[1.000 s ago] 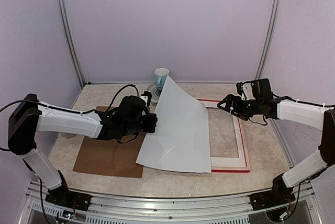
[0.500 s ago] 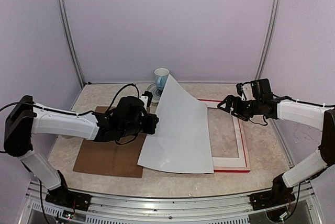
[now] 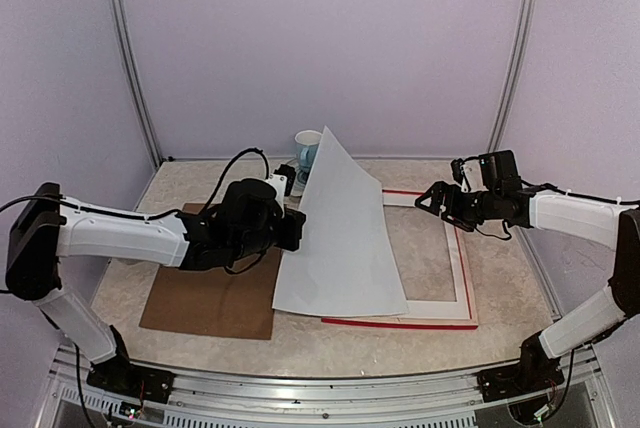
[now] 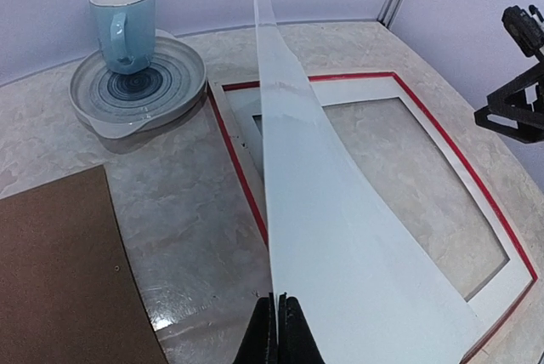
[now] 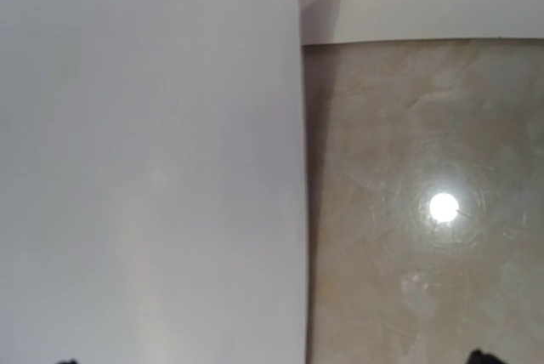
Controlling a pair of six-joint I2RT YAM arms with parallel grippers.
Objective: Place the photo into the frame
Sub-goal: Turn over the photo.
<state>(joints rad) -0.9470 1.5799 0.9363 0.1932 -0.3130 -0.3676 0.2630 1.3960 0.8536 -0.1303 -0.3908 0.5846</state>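
Pinching the photo (image 3: 340,238) by its left edge with the left gripper (image 4: 278,330), jaws clamped tight on the sheet. Holding it tipped up steeply, far corner high in the air near the mug (image 4: 123,24) and plate (image 4: 174,83), lower right edge down over the left part of the frame (image 3: 400,323). Looking at a frame lying flat to the right of that gripper, red rim outside, white border inside, bare table (image 3: 505,288) showing through the window. Running near-to-far for both long axes, roughly in line, though not squared up as far as can be told. Hovering with the right gripper (image 3: 432,198) above the frame's far right corner, jaws spread wide, gripping nothing, clear of the sheet. Judging the left arm to be in charge: probably a swing of the held edge rightward and down, to drop the print flat inside the rim, with the right arm nearer the free side for steadying. Seeing only plain white on the sheet in every view, so no telling where the printed face points. Losing the frame's left rail under the sheet. Getting little from the right wrist view beyond white sheet and a strip of frame. Leaving the brown backing board (image 3: 200,298) lying on the left, below the arm.
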